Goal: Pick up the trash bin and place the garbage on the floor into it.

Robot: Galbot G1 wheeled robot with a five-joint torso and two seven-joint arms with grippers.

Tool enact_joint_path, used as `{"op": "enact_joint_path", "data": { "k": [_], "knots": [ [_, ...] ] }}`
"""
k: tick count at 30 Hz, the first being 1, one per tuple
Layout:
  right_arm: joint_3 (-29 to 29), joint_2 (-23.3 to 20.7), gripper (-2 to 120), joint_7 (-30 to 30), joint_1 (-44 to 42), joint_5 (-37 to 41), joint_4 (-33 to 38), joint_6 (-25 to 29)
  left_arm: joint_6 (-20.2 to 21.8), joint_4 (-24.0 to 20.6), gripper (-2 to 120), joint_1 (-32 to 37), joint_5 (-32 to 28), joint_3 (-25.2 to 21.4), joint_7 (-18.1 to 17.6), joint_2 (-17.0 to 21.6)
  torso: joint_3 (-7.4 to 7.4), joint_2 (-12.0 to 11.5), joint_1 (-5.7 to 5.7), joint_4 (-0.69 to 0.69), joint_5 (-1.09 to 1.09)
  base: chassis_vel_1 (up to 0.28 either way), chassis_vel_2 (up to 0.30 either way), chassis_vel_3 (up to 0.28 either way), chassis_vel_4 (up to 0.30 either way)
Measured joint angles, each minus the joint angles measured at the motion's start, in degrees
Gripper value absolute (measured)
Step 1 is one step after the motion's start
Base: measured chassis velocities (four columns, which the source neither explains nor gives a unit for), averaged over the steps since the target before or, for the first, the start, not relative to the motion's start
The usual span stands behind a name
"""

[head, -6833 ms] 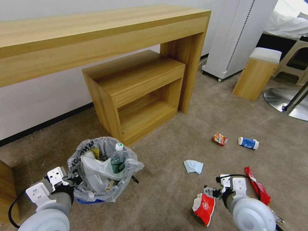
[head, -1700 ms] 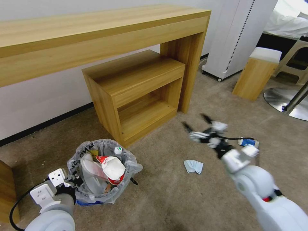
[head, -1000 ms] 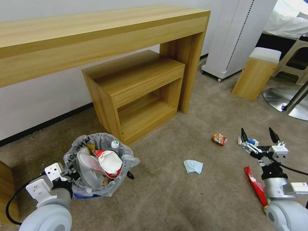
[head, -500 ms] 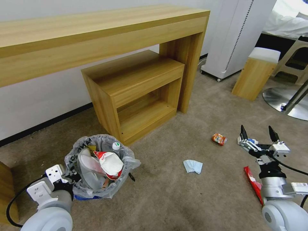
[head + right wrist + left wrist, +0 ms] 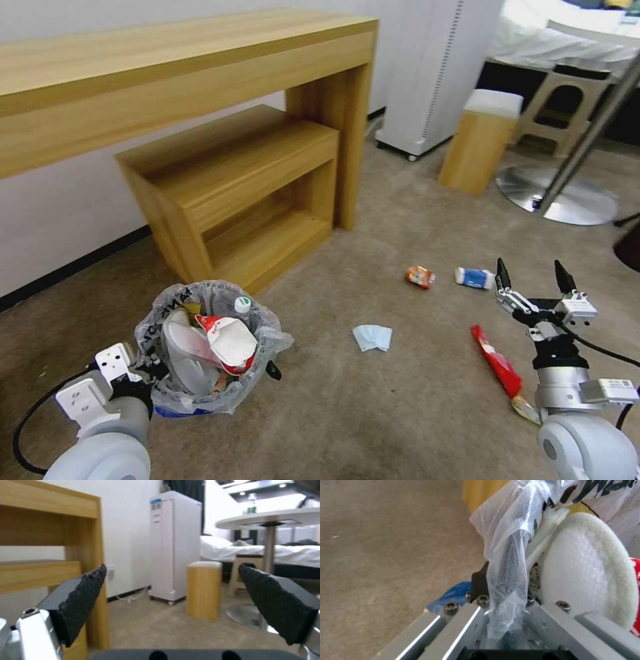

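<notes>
Five litter pieces are left on the floor (image 5: 413, 373); the red and gold-silver wrappers lie nearest, lengthwise just left of the empty, spread right gripper (image 5: 532, 288). The bin (image 5: 203, 347) rim is clamped by the left gripper (image 5: 148, 375).

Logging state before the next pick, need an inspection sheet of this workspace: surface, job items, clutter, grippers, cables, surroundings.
Surface: tan carpet floor, litter scattered to the robot's right.
Job's things: trash bin with printed bag, holding a white slipper, a red-white wrapper and a bottle. On the floor: pale-blue face mask, orange can, blue-white cup, red wrapper, gold-silver wrapper.
Clutter: nothing seen.
Grippers: left gripper clamped on the bin's bagged rim; right gripper fingers spread, empty, raised above the floor by the cup.
Cables: black cable looping at the left wrist; another at the right wrist.
Surroundings: wooden desk, shelf unit, white appliance, wooden stool, round table base.
</notes>
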Motion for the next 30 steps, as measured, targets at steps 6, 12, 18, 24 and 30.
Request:
{"op": "enact_joint_path", "data": {
  "k": [6, 12, 18, 24, 30],
  "knots": [
    [-0.49, 0.46, 100, 0.03, 0.25, -0.21, -0.02, -0.17, -0.07, -0.01, 0, -0.01, -0.49, -0.29, 0.03, 0.44, 0.0, 0.0, 0.0, -0.01, 0.0, -0.086, -0.092, -0.078, -0.091],
    [-1.2, 1.57, 100, 0.09, 0.76, -0.98, -0.28, -0.27, -0.42, -0.02, 0, -0.34, -1.41, -0.8, 0.03, 0.96, 0.0, 0.0, 0.0, 0.02, 0.0, -0.01, -0.006, -0.004, -0.007],
    [-1.27, 1.78, 100, 0.31, 0.55, -0.89, -0.28, -0.52, -0.45, -0.01, 0, -0.56, -1.59, -0.76, -0.04, 0.95, 0.0, 0.0, 0.0, 0.0, 0.0, 0.0, 0.0, 0.0, 0.0],
    [-1.13, 1.67, 100, 0.31, 0.42, -0.66, -0.29, -0.42, -0.46, -0.02, 0, -0.63, -1.6, -0.63, -0.16, 0.82, 0.0, 0.0, 0.0, 0.0, 0.0, 0.0, 0.0, 0.0, 0.0],
    [-1.35, 1.64, 100, 0.23, 0.64, -0.78, -0.75, -0.01, -0.46, -0.02, 0, -0.59, -1.58, -0.61, -0.19, 0.62, 0.0, 0.0, 0.0, 0.0, 0.0, 0.0, 0.0, 0.0, 0.0]
  ]
}}
